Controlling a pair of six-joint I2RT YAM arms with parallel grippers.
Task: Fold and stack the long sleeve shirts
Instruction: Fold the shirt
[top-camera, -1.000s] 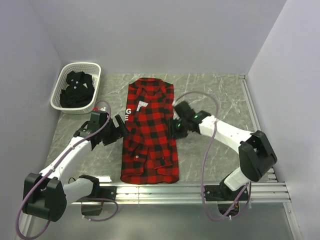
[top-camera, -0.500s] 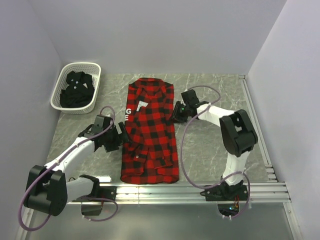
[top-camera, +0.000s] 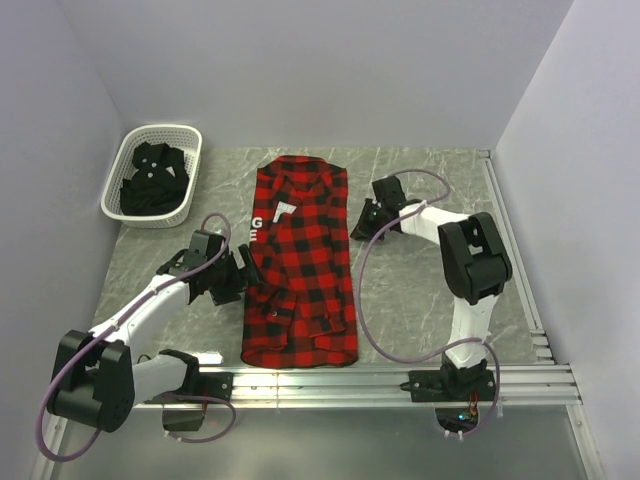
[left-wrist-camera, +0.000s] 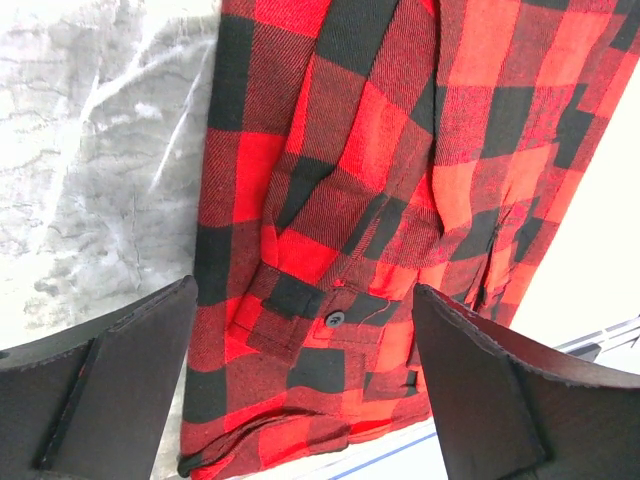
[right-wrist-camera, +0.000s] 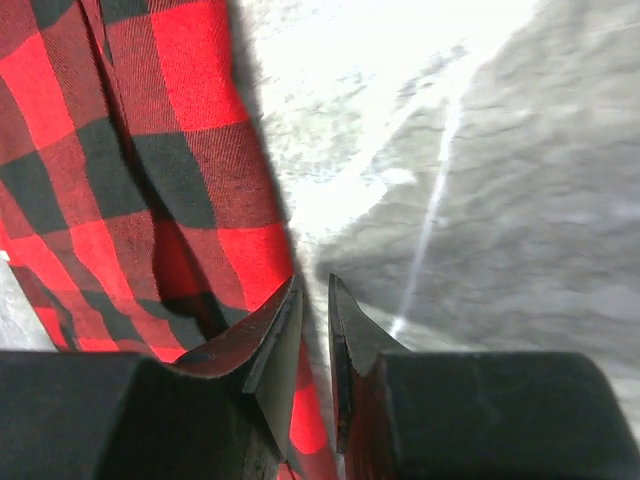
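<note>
Flannel shirt lies flat right of the basket, lengthwise away from me, collar far, between my spread-wide left gripper and my right gripper, nearly closed at its edge, grip unclear.

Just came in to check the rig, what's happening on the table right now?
Two robot arms are working on a red-and-black flannel shirt lying flat on the table. The left hand sits wide open at the shirt's left edge, holding nothing. The right hand is at the right edge, fingers nearly together with red fabric showing between them; a firm grip isn't certain. A black shirt lies in the white basket.
</note>
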